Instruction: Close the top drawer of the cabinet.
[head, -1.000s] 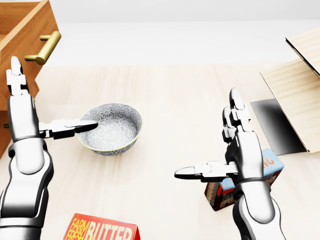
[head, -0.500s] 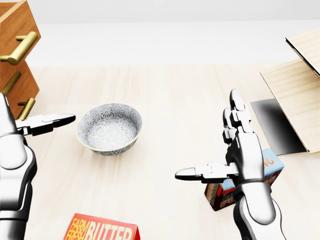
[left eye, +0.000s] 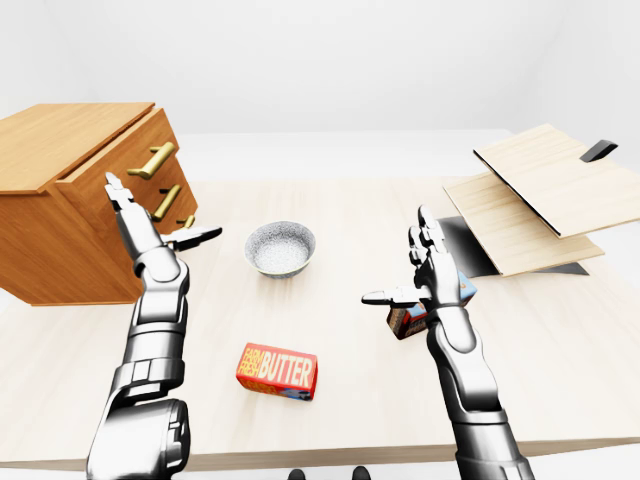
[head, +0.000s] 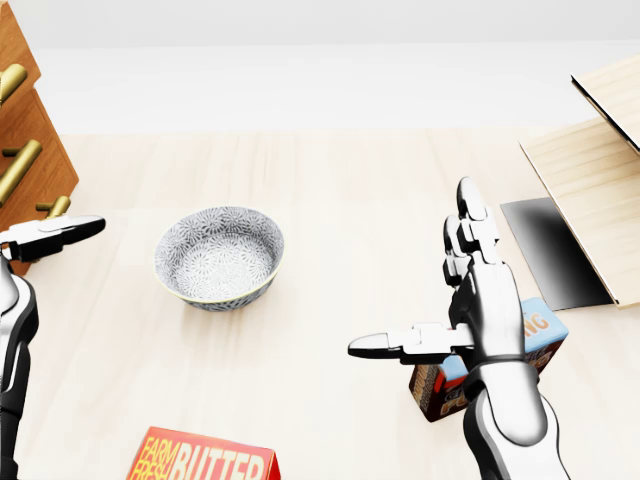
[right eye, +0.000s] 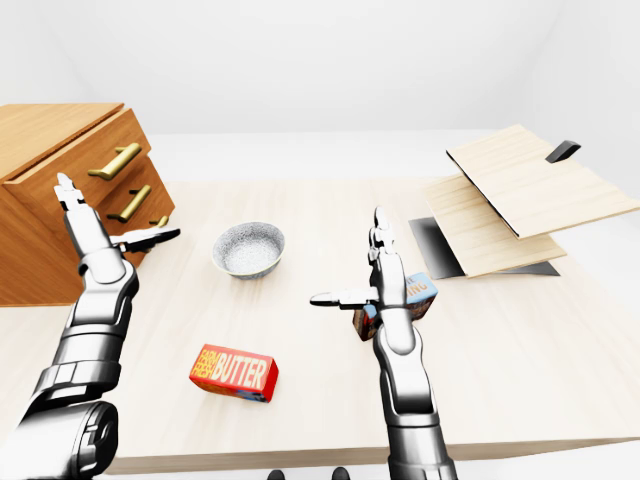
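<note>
The wooden cabinet (left eye: 50, 140) stands at the left of the left-eye view, with three drawers and brass handles. Its top drawer (left eye: 112, 168) sits about flush with the two drawer fronts below; its handle (left eye: 152, 160) points right. My left hand (left eye: 158, 215) is open and flat, fingers up, against the drawer fronts below the top handle. Only its thumb (head: 55, 232) and a strip of the forearm show at the left edge of the head view. My right hand (head: 420, 280) is open and empty, raised over the table's right half.
A patterned bowl (head: 218, 256) sits mid-table. A red butter box (left eye: 277, 370) lies near the bottom edge. A small carton (head: 530, 340) stands behind my right hand. Tilted wooden boards (left eye: 540, 190) and a dark panel (head: 550, 250) are at the right.
My left hand has moved left to the cabinet, and the top drawer has slid in from sticking far out. The bowl, the carton and my right hand have not moved.
</note>
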